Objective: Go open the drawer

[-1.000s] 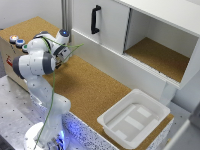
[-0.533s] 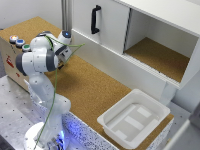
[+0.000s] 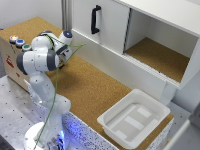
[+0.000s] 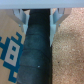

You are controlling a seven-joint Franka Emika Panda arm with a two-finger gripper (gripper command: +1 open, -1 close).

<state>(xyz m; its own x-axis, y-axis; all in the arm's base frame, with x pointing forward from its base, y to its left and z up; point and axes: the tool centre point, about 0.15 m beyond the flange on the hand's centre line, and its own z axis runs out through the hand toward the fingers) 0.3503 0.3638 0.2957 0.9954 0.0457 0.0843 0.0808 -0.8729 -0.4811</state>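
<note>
Cork tabletop [image 3: 95, 95] fronts the drawer [image 3: 120, 62], seemingly lengthwise along it.

Honestly barely anything moved. The arm [image 3: 42, 59] has shifted a touch toward the cabinet, its wrist end nudging slightly to the exterior view's right over the cork surface since a second ago.

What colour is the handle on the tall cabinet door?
Black. The handle stands out against the white door, best seen in the exterior view.
</note>
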